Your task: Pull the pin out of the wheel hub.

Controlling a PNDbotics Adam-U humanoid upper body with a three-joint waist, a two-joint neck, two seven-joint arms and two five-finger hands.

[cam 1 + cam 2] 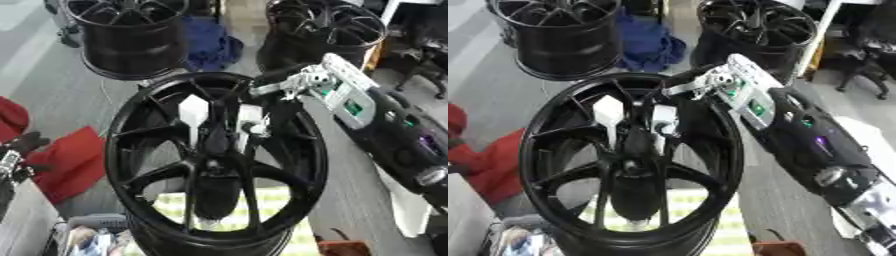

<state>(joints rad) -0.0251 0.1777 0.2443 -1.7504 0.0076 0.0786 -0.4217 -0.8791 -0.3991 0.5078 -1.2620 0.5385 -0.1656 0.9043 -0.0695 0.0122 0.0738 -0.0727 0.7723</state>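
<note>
Two white pins stand in the centre of the black wheel hub [214, 160], a broad-headed pin [193, 116] on the left and a second pin [249, 122] beside it. The right hand [289, 82] reaches in over the rim from the upper right, arm slanting down; whether its fingers grip anything I cannot tell. Only the left eye view shows the left hand [22, 145], dark, at the left edge by red cloth [74, 162].

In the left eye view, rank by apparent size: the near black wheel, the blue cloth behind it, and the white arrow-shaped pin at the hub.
1. Near black wheel, nearest the camera.
2. Blue cloth, partly hidden, farther off.
3. White pin.
</note>
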